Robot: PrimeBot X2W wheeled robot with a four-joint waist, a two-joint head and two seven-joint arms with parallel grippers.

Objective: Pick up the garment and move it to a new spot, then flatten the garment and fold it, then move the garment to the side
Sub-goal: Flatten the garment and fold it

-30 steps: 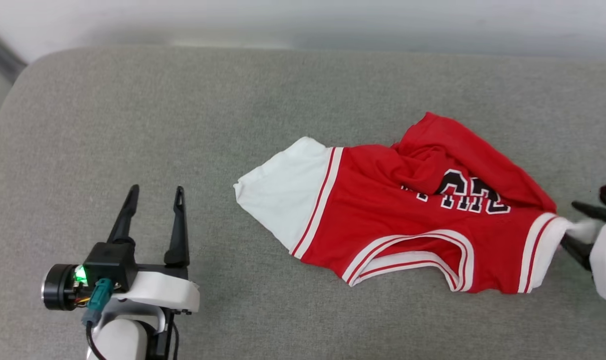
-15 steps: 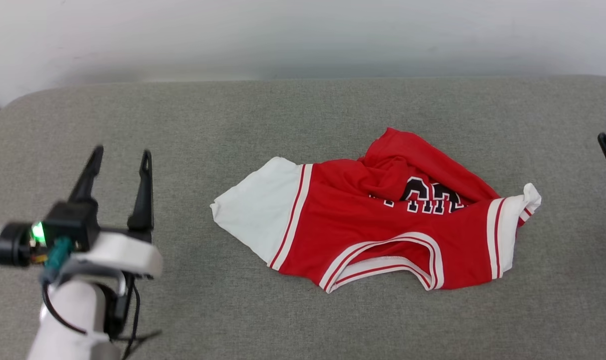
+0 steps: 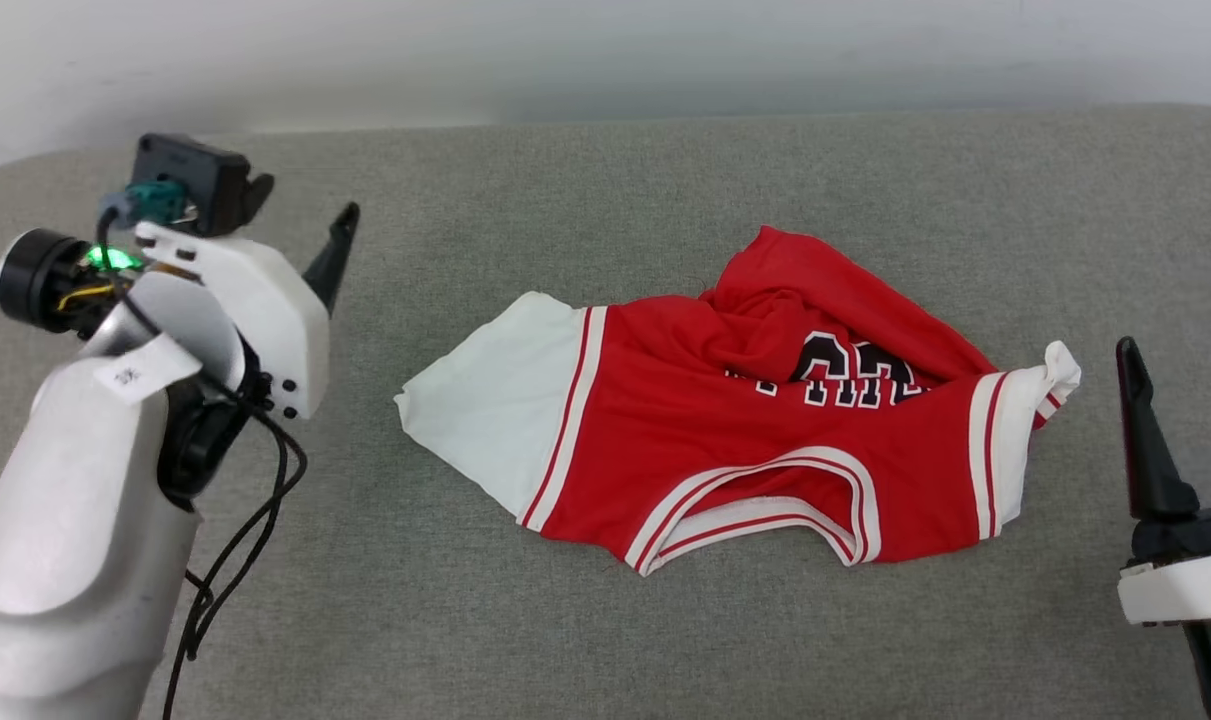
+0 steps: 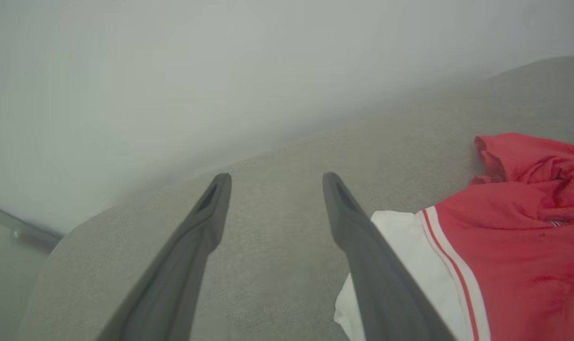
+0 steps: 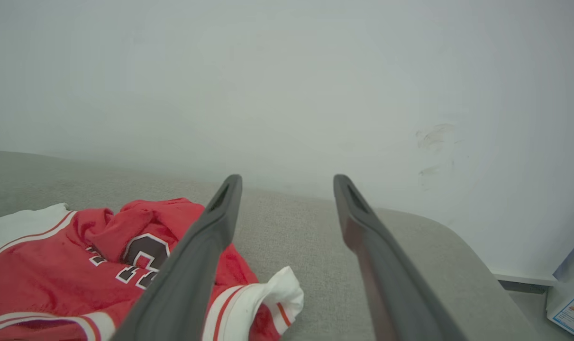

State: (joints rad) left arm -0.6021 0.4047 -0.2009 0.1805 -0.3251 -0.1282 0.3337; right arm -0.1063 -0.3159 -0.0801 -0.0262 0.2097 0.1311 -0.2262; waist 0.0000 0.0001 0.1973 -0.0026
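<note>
The shirt [image 3: 745, 430] lay crumpled on the grey cushioned surface [image 3: 605, 200], a little to the robot's right of the middle. Its long axis ran sleeve to sleeve, straight across from the robot's left to its right. The striped neckline [image 3: 755, 500] faced the near edge, and the red body was bunched and folded over the black numbers [image 3: 845, 375] on the far side. The flat white sleeve [image 3: 485, 420] pointed toward the robot's left, and the twisted, curled sleeve [image 3: 1050, 375] pointed toward its right. So each end of the shirt faced one arm. The right gripper [image 3: 1177, 345] stood just beside the curled sleeve, with its jaws spread and holding nothing; in its own wrist view that sleeve sat low, just off one finger. The left gripper [image 4: 276, 180] was also spread and empty. It was raised and angled toward the far left corner, and the white sleeve lay off to one side of its fingers, not between them. The right arm looked the nearer of the two. The left probably needed to swing in and drop before it could pinch its sleeve. Pulling both ends outward along that axis seemed the natural way to flatten the shirt.
</note>
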